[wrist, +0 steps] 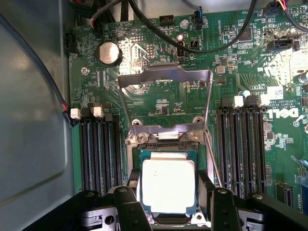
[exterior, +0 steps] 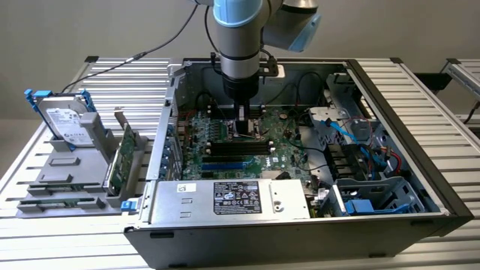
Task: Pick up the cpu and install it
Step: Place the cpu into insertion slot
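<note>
The cpu (wrist: 168, 185), a small square chip with a dull silver top on a green edge, lies flat in the motherboard socket (wrist: 166, 139). The socket's metal load plate (wrist: 165, 77) is flipped open behind it. My gripper (wrist: 169, 195) is down over the socket, its black fingers (wrist: 133, 177) pressed against two opposite edges of the cpu, so it is shut on it. In the exterior view the gripper (exterior: 241, 130) reaches straight down into the open computer case (exterior: 300, 225) onto the green motherboard (exterior: 225, 152).
Black memory slots (wrist: 98, 149) flank the socket on both sides, and black cables (wrist: 207, 45) cross the board. A power supply (exterior: 232, 198) sits at the case front. Outside the case, on the exterior view's left, stand a hard drive (exterior: 66, 121) and green cards (exterior: 123, 157) in a grey rack.
</note>
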Tool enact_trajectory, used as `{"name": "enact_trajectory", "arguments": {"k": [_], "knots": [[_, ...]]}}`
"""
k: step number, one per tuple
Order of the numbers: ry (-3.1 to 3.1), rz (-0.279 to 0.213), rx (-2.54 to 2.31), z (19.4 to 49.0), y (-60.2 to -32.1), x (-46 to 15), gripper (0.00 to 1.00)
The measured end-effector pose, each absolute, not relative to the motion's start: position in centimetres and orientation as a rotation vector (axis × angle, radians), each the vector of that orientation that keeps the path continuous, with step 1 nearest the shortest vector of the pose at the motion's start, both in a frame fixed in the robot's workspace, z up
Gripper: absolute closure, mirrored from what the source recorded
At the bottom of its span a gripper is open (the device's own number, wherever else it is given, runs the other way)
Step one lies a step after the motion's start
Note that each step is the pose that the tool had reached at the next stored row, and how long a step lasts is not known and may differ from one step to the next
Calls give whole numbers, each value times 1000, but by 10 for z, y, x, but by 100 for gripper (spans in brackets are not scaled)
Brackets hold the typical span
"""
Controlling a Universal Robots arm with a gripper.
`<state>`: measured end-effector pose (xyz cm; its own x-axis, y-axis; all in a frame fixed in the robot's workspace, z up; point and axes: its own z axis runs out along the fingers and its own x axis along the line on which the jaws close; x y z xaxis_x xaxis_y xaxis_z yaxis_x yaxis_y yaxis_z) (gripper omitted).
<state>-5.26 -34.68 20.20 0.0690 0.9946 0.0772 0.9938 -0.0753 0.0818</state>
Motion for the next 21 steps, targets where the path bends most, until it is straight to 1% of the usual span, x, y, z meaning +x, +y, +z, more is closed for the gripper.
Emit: {"name": "enact_trajectory", "arguments": {"k": [11,21], "knots": [[2126,165,2265,202,-346,-53,45],[2159,166,2235,201,-344,-54,45]]}}
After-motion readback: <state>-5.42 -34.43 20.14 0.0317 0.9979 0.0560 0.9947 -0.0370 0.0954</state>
